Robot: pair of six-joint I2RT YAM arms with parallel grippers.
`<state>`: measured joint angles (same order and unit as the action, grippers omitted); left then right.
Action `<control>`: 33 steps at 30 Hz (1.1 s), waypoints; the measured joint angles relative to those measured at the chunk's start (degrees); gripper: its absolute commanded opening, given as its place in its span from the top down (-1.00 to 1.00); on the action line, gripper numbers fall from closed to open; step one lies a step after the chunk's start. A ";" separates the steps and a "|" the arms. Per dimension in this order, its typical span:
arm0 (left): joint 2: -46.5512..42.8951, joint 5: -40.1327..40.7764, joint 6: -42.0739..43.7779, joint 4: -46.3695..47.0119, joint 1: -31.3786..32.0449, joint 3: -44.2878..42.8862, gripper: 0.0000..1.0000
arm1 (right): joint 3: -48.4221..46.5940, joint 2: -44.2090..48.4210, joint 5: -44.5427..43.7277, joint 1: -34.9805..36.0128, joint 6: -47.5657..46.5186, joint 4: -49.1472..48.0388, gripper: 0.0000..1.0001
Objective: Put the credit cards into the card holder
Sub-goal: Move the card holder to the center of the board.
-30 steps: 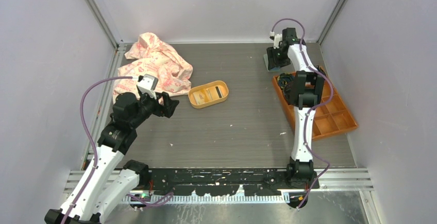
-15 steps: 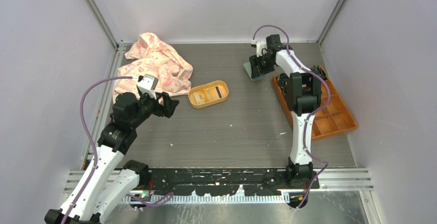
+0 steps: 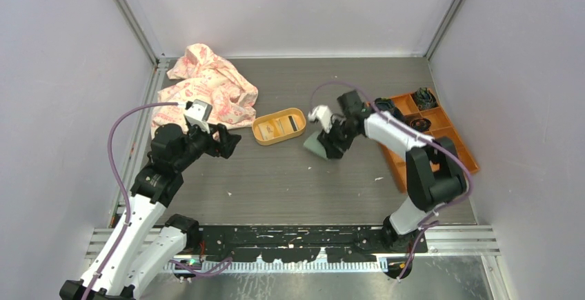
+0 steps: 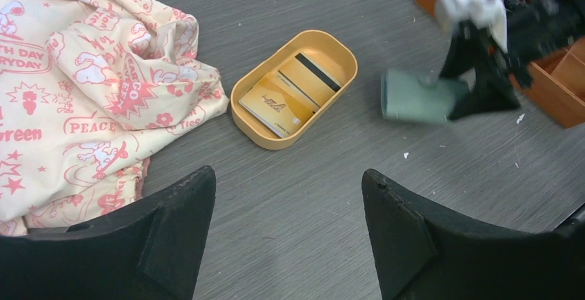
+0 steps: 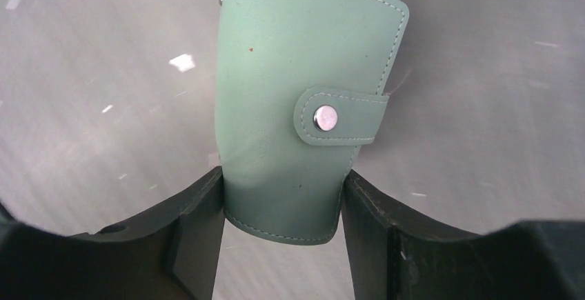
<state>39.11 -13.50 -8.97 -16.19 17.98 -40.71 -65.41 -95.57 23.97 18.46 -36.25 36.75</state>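
Card holder (image 5: 283, 58) tight between the two right jaws.

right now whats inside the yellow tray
Overlapping gold cards lie in the yellow tray, one showing a dark stripe. Anything beneath them, including the tray's floor there, is covered.

Cloth: you are looking at a crumpled cream fabric with pink cartoon prints (image 3: 207, 93), lying far left.
Tray: a yellow-orange oval plastic tray (image 3: 254, 130) is sitting just beside it.
Box: an orange compartment box (image 3: 452, 156) is resting at the right.
Table: a grey wood-grain tabletop (image 3: 290, 183) is carrying white specks.
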 measured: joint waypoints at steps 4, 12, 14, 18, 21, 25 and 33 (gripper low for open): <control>0.15 -0.81 -0.79 0.04 0.02 0.00 -0.57 | 12.13 7.85 -3.26 9.97 -3.76 -2.54 -0.41; 4.24 -7.63 -10.78 1.97 0.04 -0.13 -0.48 | 12.70 14.99 -6.14 15.50 -4.59 -0.74 -0.99; 5.68 -10.25 -15.17 2.93 0.07 -0.02 -0.42 | 10.99 18.51 -5.33 15.50 -4.46 -0.63 -0.99; 6.64 -14.01 -25.22 7.61 1.77 3.08 -0.35 | 5.92 25.00 0.33 14.58 -4.48 0.98 -0.99; 6.62 -12.26 -30.14 12.13 8.39 7.50 -0.34 | 2.84 24.59 6.95 13.90 -7.56 2.03 -0.99; 6.73 -6.12 -33.86 17.40 21.53 14.14 -0.26 | 3.98 19.82 12.15 13.77 -12.87 3.78 -0.88; 17.49 5.40 -39.12 31.28 29.40 22.01 -0.08 | 7.21 9.99 9.70 13.57 -28.61 3.72 -0.51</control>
<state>56.60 -8.10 -48.10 15.09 47.37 -18.70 -58.19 -85.58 33.67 32.03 -64.86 40.47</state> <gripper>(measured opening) 0.551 0.863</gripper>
